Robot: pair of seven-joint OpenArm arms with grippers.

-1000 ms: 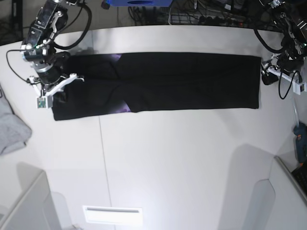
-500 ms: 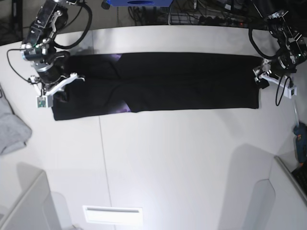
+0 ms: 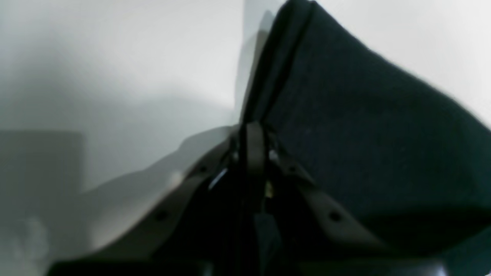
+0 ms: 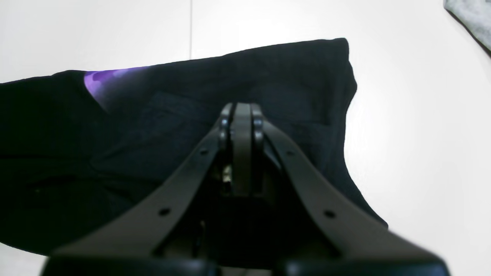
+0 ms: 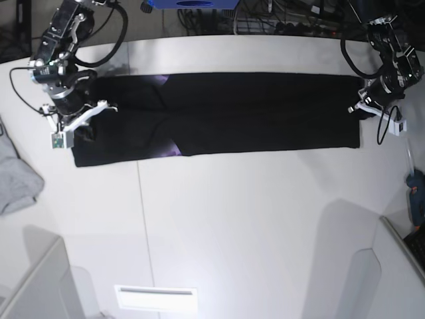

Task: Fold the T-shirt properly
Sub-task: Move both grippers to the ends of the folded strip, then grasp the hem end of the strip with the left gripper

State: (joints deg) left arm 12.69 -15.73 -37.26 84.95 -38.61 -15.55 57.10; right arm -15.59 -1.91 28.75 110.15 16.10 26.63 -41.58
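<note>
The black T-shirt (image 5: 252, 113) lies as a long folded strip across the far half of the white table, with bits of purple print (image 5: 174, 149) showing at its folds. My left gripper (image 5: 358, 109) is at the strip's right end. In the left wrist view it (image 3: 251, 132) is shut on the T-shirt's (image 3: 364, 134) edge, which tents up from the table. My right gripper (image 5: 80, 129) hovers above the strip's left end. In the right wrist view it (image 4: 238, 109) is shut above the T-shirt (image 4: 268, 76), near a purple patch (image 4: 107, 76).
A light grey garment (image 5: 13, 176) lies at the table's left edge, and its corner (image 4: 472, 15) shows in the right wrist view. A blue tool (image 5: 417, 199) rests at the right edge. Cables (image 5: 279, 20) run behind the table. Grey panels (image 5: 40, 286) stand at the front corners.
My left gripper has moved in from beside the shirt's right end onto its edge and has gone from open to shut. The right arm and the shirt's left end have not moved.
</note>
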